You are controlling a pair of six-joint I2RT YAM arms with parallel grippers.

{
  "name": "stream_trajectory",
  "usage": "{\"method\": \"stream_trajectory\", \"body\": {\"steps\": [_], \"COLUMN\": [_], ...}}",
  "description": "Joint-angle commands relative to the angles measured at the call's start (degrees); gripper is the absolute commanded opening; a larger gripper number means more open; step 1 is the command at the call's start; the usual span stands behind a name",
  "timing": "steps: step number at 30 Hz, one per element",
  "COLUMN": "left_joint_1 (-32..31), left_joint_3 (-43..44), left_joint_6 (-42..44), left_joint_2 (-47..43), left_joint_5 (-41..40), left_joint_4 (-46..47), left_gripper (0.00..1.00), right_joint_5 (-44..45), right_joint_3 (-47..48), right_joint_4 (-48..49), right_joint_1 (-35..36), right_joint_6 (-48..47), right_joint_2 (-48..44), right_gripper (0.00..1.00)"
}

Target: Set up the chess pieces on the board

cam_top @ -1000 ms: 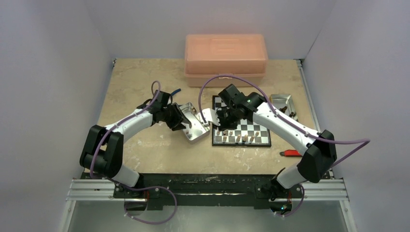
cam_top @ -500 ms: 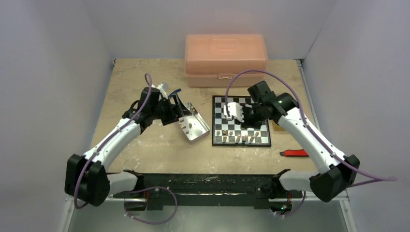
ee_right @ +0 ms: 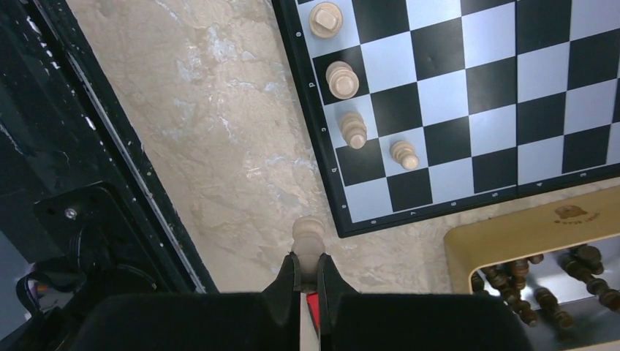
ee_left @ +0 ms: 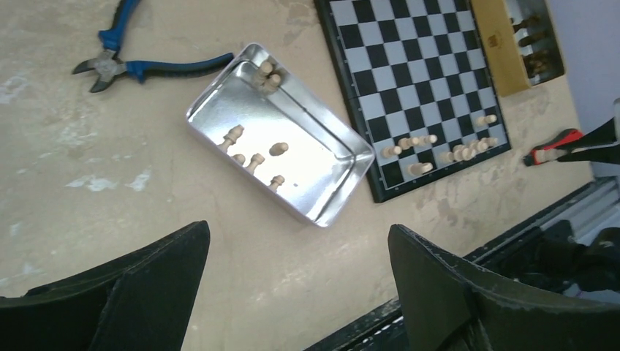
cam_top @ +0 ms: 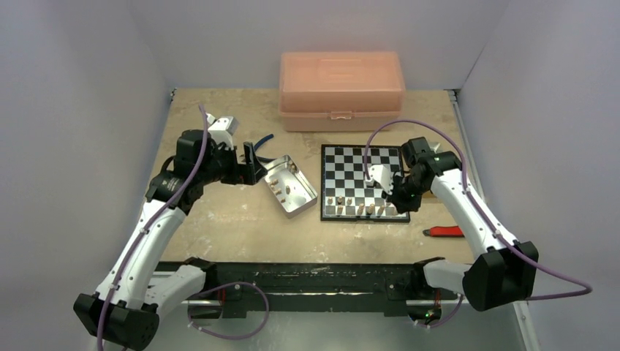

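Tan chess pieces [cam_top: 358, 208] are standing along the near edge of the board [cam_top: 363, 157], which is lying flat at the middle of the desk [cam_top: 234, 219]. One more tan piece [ee_right: 308, 235] is being pinched between the fingertips of the right hand [ee_right: 307, 272], just off the board's near right corner. Others are lying in the metal tin [ee_left: 300, 124] left of the board. The left hand [ee_left: 296, 241] is hovering beside the tin, fingers spread wide, holding nothing. Dark pieces [ee_right: 541, 296] are sitting in a wooden-rimmed tray [ee_right: 497, 234] right of the board. Blue-handled pliers [ee_left: 139, 67] are lying behind the tin.
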Motion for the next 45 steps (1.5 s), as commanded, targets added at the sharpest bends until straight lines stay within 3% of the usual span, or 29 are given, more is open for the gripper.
{"method": "stream_trajectory", "body": {"steps": [1, 13, 45], "left_joint_1": [0.41, 0.41, 0.41], "left_joint_3": [-1.89, -4.55, -5.03], "left_joint_6": [10.79, 13.15, 13.17], "left_joint_2": [-3.97, -11.64, -12.59], "left_joint_5": [-8.08, -10.77, -10.26], "left_joint_4": [-5.02, -3.56, -3.3], "left_gripper": [0.92, 0.92, 0.92], "right_joint_5": [0.57, 2.8, 5.76], "right_joint_3": [-0.86, -1.7, -3.48], "right_joint_4": [2.1, 7.66, 13.18], "right_joint_1": [-0.64, -0.85, -0.79], "right_joint_6": [2.39, 8.62, 11.76], "right_joint_2": [1.24, 6.5, 12.29], "right_gripper": [0.0, 0.02, 0.06]}}
